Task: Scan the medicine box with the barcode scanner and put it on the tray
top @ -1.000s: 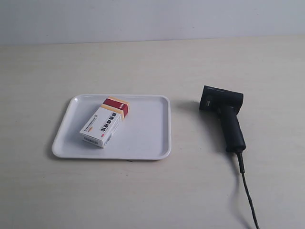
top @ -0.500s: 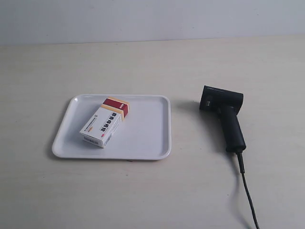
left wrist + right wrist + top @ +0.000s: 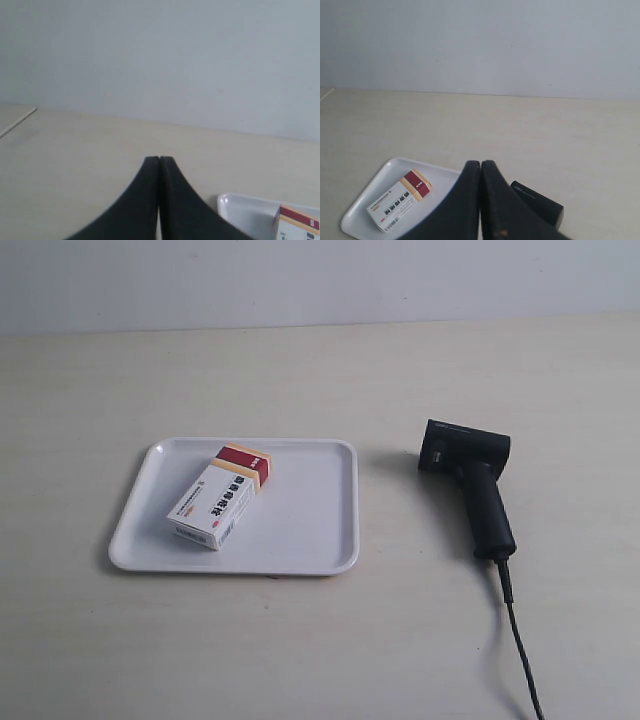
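Moved: nothing since a second ago; box (image 3: 220, 496), scanner (image 3: 472, 490) and tray (image 3: 310, 530) lie just as they did.
Left tool (image 3: 159, 161): pressed shut and empty, hanging over the bench (image 3: 75, 150) with a tray corner and the box's red end just past it.
Right tool (image 3: 480, 164): also pressed shut and holding nothing, looking down on both tray and scanner.
Box: flat inside the tray, askew to the rim, red band toward the far side.
Scanner: on its side on the bench, apart from the tray, head turned toward it; cable (image 3: 520, 640) trails toward the near edge.
Box handling: probably light, thin card that dents if squeezed; smooth faces may slip. Best taken across the long sides near the middle, leaving the barcoded near end uncovered.
Scanner handling: probably stiff, heavier and head-heavy. Best gripped mid-handle; the cable may drag.
Arms: neither shows in the exterior view.
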`<state>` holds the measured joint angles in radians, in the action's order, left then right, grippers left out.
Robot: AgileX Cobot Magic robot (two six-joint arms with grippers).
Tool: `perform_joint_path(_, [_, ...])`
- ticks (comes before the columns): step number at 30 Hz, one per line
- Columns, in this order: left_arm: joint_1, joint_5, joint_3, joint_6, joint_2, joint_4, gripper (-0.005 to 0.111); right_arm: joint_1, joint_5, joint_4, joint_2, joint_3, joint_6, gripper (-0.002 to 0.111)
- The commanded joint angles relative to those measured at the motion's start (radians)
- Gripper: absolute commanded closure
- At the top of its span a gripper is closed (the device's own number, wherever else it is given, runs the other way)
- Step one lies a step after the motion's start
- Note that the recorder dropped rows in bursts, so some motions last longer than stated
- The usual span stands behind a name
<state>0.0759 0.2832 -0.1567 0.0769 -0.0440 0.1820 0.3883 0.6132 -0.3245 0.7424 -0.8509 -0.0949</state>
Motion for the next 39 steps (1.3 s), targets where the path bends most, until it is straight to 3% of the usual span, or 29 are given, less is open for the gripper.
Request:
perform_joint_path(1, [-0.005,-0.032,0.105,-0.003,0.044,-0.014,0.105,-0.004,-0.01,0.002,-0.01,0.006,-0.011,0.108])
perform_joint_path(10, [-0.04,-0.03,0.157,0.001,0.044,-0.033,0.105,-0.004,-0.01,0.002,-0.01,0.006,-0.011,0.108])
perform_joint_path(15, [-0.04,0.075,0.157,0.019,0.044,-0.033,0.105,-0.004,-0.01,0.002,-0.01,0.006,-0.011,0.108])
perform_joint_path(39, [-0.04,0.074,0.157,0.019,0.044,-0.039,0.105,-0.004,-0.01,0.002,-0.01,0.006,-0.011,0.108])
